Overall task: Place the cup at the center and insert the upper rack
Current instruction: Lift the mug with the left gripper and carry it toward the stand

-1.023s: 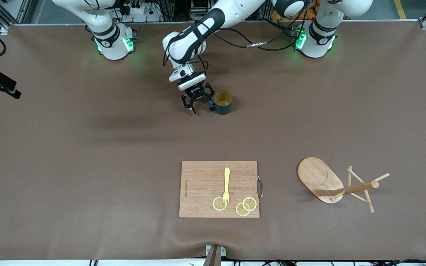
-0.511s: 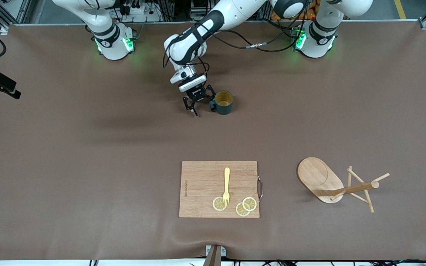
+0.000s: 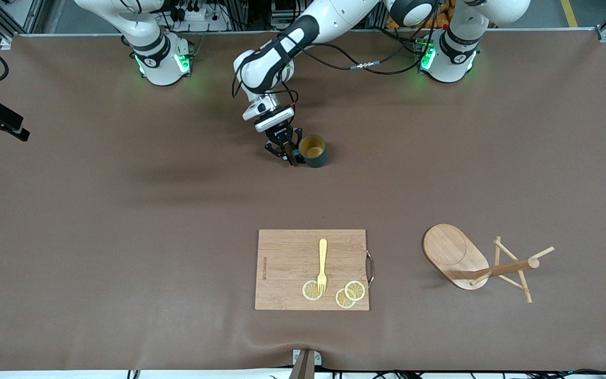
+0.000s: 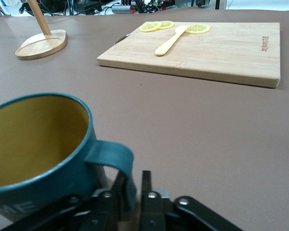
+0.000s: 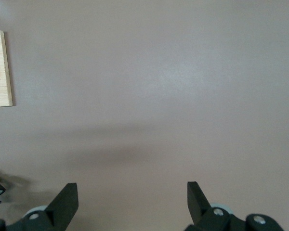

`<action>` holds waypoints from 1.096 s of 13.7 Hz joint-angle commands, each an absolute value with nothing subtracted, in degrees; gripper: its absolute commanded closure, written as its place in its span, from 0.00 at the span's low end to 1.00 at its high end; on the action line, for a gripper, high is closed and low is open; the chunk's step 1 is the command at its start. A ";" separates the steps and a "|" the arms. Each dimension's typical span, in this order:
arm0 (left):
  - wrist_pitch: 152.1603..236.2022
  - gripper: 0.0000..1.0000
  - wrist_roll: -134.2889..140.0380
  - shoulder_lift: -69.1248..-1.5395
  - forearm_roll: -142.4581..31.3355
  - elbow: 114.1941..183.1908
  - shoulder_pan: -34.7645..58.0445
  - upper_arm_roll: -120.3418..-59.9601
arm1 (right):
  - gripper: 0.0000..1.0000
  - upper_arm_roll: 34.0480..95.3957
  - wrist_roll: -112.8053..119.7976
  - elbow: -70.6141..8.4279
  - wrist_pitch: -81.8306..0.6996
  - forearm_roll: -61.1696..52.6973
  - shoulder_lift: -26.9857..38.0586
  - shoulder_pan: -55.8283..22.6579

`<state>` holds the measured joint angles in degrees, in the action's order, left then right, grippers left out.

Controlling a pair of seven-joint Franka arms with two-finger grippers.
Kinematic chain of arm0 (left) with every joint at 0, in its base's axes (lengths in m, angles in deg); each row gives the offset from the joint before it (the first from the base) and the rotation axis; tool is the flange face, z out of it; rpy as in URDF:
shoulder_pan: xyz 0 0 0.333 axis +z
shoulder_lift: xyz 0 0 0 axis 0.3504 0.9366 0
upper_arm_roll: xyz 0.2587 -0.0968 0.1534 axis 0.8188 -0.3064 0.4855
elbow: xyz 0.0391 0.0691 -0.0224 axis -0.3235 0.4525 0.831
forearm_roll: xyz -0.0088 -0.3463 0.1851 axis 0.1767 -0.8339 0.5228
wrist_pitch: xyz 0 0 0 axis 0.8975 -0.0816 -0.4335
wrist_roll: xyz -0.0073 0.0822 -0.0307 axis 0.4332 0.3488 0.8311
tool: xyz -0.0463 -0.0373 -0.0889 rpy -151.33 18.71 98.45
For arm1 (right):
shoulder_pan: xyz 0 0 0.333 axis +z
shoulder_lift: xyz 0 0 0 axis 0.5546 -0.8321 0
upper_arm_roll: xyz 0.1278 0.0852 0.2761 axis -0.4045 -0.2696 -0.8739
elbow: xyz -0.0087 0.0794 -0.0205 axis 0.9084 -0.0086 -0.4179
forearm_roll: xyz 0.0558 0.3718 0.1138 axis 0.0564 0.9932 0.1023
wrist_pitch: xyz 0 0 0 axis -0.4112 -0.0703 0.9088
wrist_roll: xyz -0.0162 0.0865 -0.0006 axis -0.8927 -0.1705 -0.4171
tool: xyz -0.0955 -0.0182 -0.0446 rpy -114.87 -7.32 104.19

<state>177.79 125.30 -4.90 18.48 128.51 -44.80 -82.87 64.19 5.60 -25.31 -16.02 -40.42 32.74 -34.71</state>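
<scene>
The left arm was stretched from its base across the table toward the right arm's end, its wrist angled forward and down. The left gripper (image 3: 288, 156) was set low at the table, its two black fingers (image 4: 147, 192) clamped on the handle of the cup (image 3: 313, 150). In the left wrist view the looped handle was seen pinched between the fingers, with the cup (image 4: 36, 154) upright just beside them.

The right arm was kept waiting, its base and gripper showing in the front view. The right gripper (image 5: 130, 199) was held high over bare table, its fingers spread wide apart with nothing between them.

The cup was a small round mug, dark teal outside with a smooth yellowish-tan inside and pale lettering low on its wall; nothing was seen in it. It was placed farther from the front camera than the board (image 3: 312, 269).

The board was a flat rectangle of light, grained wood with a metal handle at one edge. A yellow fork (image 3: 322, 265) and three lemon slices (image 3: 355, 290) were laid on it.

The rack (image 3: 479, 266) was standing upright near the left arm's end of the table. Its oval wooden base was flat on the table, and its round post with thin pegs was standing straight up.

The table (image 3: 124, 237) was covered by a matte brown sheet.
</scene>
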 commanded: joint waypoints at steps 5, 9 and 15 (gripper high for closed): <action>176.07 1.00 126.06 -7.60 17.60 127.29 -43.83 -82.55 | 0.00 63.75 5.36 -24.80 -15.56 -41.35 32.52 -35.53; 177.30 1.00 124.40 -12.25 13.90 127.12 -37.33 -84.21 | 0.00 63.76 5.36 -24.80 -15.56 -41.35 32.52 -35.44; 181.16 1.00 116.41 -21.47 5.83 126.85 -27.05 -87.29 | 0.00 63.76 5.36 -24.80 -15.47 -41.35 32.52 -35.44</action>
